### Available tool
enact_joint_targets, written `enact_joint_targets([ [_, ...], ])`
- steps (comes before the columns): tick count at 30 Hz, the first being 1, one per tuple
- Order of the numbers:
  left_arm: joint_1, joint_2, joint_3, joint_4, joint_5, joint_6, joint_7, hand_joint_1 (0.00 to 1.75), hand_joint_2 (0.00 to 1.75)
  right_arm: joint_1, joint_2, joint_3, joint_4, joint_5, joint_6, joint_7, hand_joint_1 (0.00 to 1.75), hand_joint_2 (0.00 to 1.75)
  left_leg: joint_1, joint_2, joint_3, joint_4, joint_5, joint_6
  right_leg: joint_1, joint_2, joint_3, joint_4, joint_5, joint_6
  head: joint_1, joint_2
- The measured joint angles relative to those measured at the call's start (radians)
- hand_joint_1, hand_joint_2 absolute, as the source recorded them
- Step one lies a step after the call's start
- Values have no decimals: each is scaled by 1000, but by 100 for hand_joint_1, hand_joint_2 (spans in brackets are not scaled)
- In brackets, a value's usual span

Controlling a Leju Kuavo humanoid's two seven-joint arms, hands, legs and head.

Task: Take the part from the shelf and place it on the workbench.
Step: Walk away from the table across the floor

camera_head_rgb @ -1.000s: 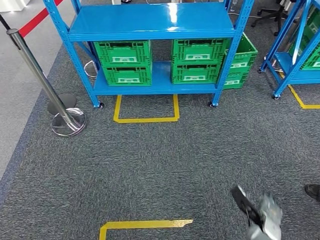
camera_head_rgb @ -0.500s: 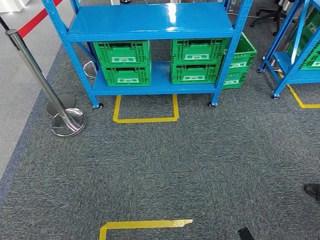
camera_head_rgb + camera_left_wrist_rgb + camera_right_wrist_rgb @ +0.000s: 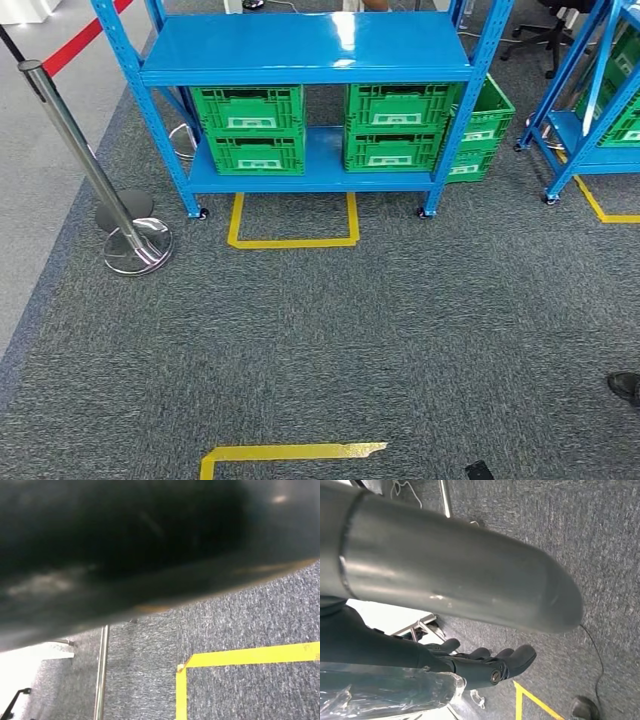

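Shelf (image 3: pixel 306 48) stands ahead, green crates (image 3: pixel 256 125) on its lower level; right hand (image 3: pixel 486 662) has dark fingers (image 3: pixel 520 656) open and holding nothing

In the head view the right hand (image 3: pixel 478 470) sinks out of the lower right of the frame: a second ago its silver wrist and dark fingers stand well above the bottom edge, half a second ago only a dark tip shows, and now a smaller dark sliver sits at the very edge. The whole picture also drifts slightly, the blue shelf (image 3: pixel 306 48) and green crates (image 3: pixel 255 125) sitting a little lower and rightward, so the camera moves.
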Motion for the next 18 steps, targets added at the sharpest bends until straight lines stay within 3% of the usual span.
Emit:
enact_joint_targets([
  [1,1,0,0,0,0,0,0,0,0,1,0,0,0,0,0,0,0,0,0,1,0,1,-2,-1,-3,-2,-20,41,-13,4,1,0],
  [2,1,0,0,0,0,0,0,0,0,2,1,0,1,0,0,0,0,0,1,2,1,2,-3,-4,-6,-2,-24,48,-7,9,1,0],
  [4,2,-1,0,0,0,0,1,0,0,3,1,-1,2,0,1,1,0,0,7,2,2,12,-11,-16,-16,-3,30,-55,56,20,1,0],
  [6,2,0,0,0,-1,0,4,0,0,2,5,-2,3,1,2,2,0,0,9,1,-1,31,-24,-32,-20,6,92,-169,94,27,4,0],
  [8,1,2,0,0,-2,1,6,0,0,0,9,-2,5,1,3,2,0,0,7,0,-4,42,-33,-42,-18,16,108,-199,91,27,7,0],
  [10,1,2,0,0,-2,1,7,0,0,1,10,-2,5,1,4,2,0,0,6,0,-4,45,-35,-44,-19,17,110,-202,92,25,7,0],
  [12,1,2,0,0,-2,1,7,0,0,1,10,-2,5,1,4,2,0,0,6,0,-5,48,-36,-44,-19,17,113,-201,93,17,6,0],
  [14,1,2,0,0,-3,1,10,0,0,2,12,-3,5,2,4,2,0,0,8,6,-9,61,-45,-48,-18,13,116,-195,92,-1,3,0],
  [15,0,1,0,0,-4,2,12,0,0,2,15,-4,5,2,5,2,0,0,9,18,-30,108,-72,-51,-15,7,118,-190,90,-12,1,0],
  [17,-2,0,0,0,-5,2,16,0,0,6,19,-6,6,2,6,2,0,0,11,41,-104,265,-148,-55,-8,-6,120,-186,85,-29,0,0],
  [18,-2,-1,0,0,-6,2,16,0,0,7,19,-6,6,2,6,3,0,0,11,47,-145,341,-175,-52,-4,-12,122,-186,83,-32,0,0],
])
